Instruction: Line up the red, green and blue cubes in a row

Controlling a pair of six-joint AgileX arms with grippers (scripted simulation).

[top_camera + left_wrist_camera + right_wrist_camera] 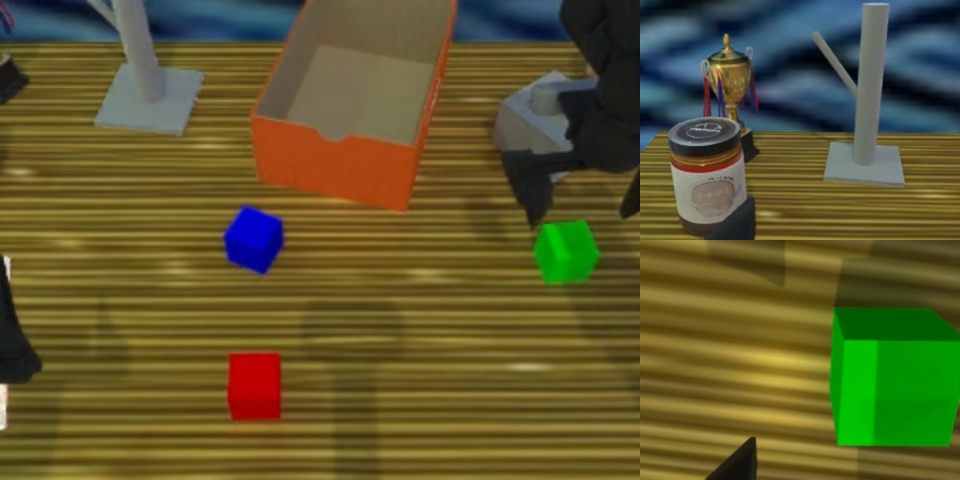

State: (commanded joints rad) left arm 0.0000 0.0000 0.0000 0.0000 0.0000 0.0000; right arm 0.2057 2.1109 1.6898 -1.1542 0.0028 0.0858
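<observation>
The green cube [566, 251] sits on the wooden table at the right. My right gripper [583, 203] hovers just behind it, open, its two dark fingers spread wider than the cube. In the right wrist view the green cube [890, 380] fills the side of the picture, and one fingertip [740, 462] shows apart from it. The blue cube [253, 238] lies left of centre, turned a little. The red cube [254, 385] rests in front of it, near the front edge. My left gripper [12, 350] is parked at the far left edge, open and holding nothing.
A big orange box [330, 165] stands open at the back centre. A grey stand [150, 95] is at the back left, and a grey block [520, 118] is under the right arm. The left wrist view shows a jar [707, 175] and a trophy [729, 80].
</observation>
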